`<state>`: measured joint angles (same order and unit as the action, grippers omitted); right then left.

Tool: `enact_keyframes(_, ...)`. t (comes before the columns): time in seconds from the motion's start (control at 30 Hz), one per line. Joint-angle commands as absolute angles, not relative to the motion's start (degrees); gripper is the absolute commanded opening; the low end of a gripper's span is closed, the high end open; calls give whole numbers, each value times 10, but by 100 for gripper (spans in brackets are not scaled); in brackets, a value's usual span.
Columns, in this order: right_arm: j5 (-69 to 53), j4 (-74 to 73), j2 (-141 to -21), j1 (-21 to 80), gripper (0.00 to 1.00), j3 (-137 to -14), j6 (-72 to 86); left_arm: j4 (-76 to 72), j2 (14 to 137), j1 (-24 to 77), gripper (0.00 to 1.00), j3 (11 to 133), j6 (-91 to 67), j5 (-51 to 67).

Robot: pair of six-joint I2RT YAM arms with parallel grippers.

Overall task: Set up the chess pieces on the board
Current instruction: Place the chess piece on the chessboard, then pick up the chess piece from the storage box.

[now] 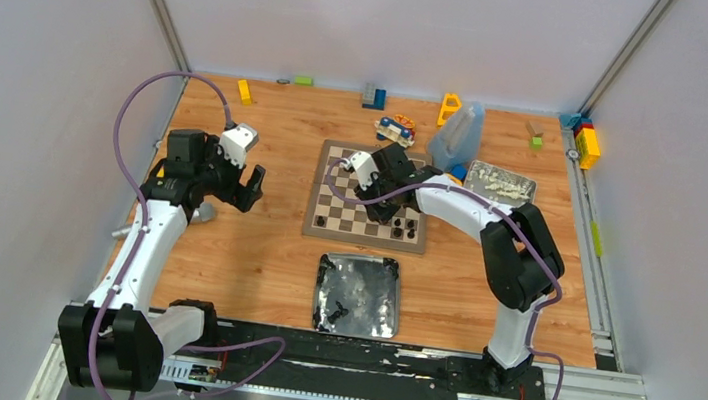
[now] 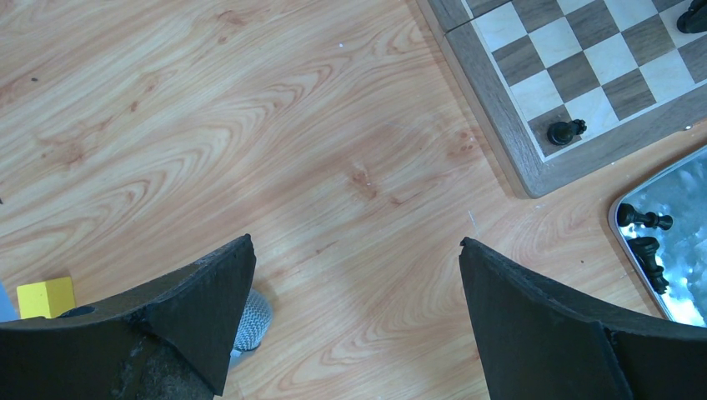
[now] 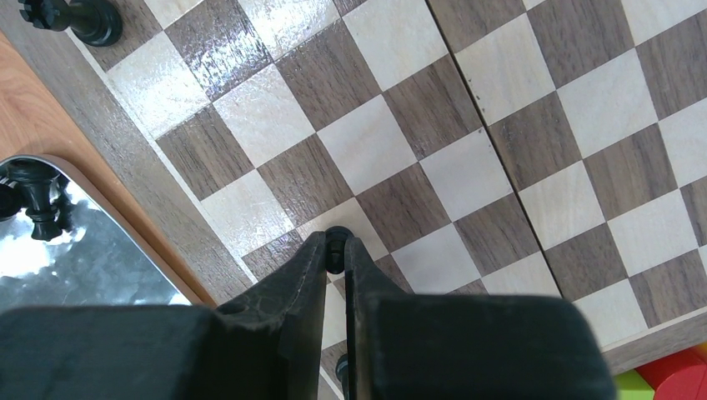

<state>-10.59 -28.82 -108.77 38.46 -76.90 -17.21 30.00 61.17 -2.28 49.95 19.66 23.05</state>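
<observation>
Right claw (image 3: 335,250): gripped tiny black chess piece (image 3: 338,236) — over brown-and-cream wooden chessboard (image 3: 517,167).
Left claw (image 2: 354,250): spread wide — at chessboard's 9 o'clock.

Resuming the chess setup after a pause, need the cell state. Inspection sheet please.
Surface: wood-grain table, no damage seen.
Job's things: board flat at centre; a few chess pieces on its near row; more lie in the near tray.
Clutter: toy blocks along far edge; plastic jug and far tray by the board's far right corner.
Grippers: left gripper jaws open above bare table; right gripper jaws shut on one black piece over the board.
Cables: purple cable looped along each arm, no snag seen.
Surroundings: grey walls, metal frame.
</observation>
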Motion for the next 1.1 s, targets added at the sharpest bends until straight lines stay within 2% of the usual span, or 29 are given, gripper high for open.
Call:
enact_keyframes(0.0, -107, -289, -1066, 385, 4, -766, -171, 295, 600, -25, 100, 502, 202, 239)
enact_keyframes(0.1, -105, -291, -1070, 385, 9, -768, -171, 295, 600, -26, 100, 502, 202, 238)
enact_keyframes(0.3, -98, -291, -1063, 385, 37, -786, -173, 294, 603, -25, 100, 502, 202, 239)
enact_keyframes(0.53, -110, -291, -1018, 390, 61, -796, -190, 294, 601, -26, 100, 501, 203, 235)
enact_keyframes(0.7, -133, -293, -951, 417, 67, -750, -218, 293, 600, -26, 100, 501, 204, 235)
enact_keyframes(1.07, -241, -305, -892, 536, 68, -600, -204, 292, 604, -26, 100, 500, 204, 225)
